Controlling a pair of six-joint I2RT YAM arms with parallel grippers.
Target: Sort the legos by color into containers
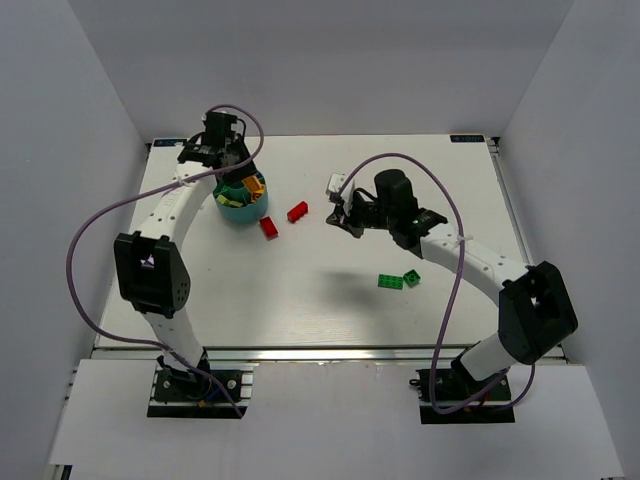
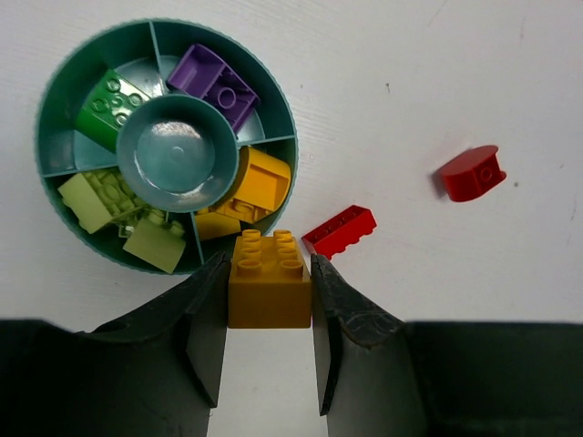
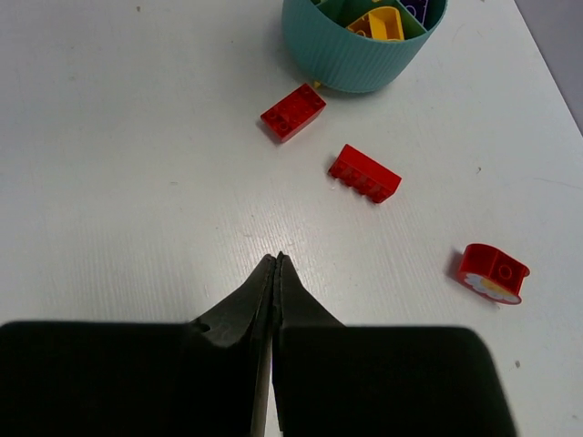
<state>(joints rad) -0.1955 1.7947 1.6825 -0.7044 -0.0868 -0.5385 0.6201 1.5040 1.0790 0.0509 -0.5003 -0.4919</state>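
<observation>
The sorting is partly done. The cup (image 3: 346,55) already has a green brick (image 2: 109,105), a purple brick (image 2: 214,82), orange-yellow bricks (image 2: 257,180) and pale yellow bricks (image 2: 105,200), each colour in its own compartment. I see no red in it. Out on the table (image 3: 137,137) lie 3 red things: a red brick (image 3: 293,111) just beside the cup, a second red brick (image 3: 364,173) near it, and a rounded red piece (image 3: 493,271) farther off. There are also 2 green pieces (image 1: 390,281), well apart from the cup and close to my right arm.

My left gripper (image 2: 270,264) is clamped on an orange brick (image 2: 270,296), studs up, 1 finger on each side. It holds the brick at the cup's rim, right by the compartment with the orange-yellow bricks. I judge that is where it belongs.

My right gripper (image 3: 276,259) has its fingers pressed together on nothing. It hangs over bare table with the red pieces ahead of it, so red and green are left to do.
</observation>
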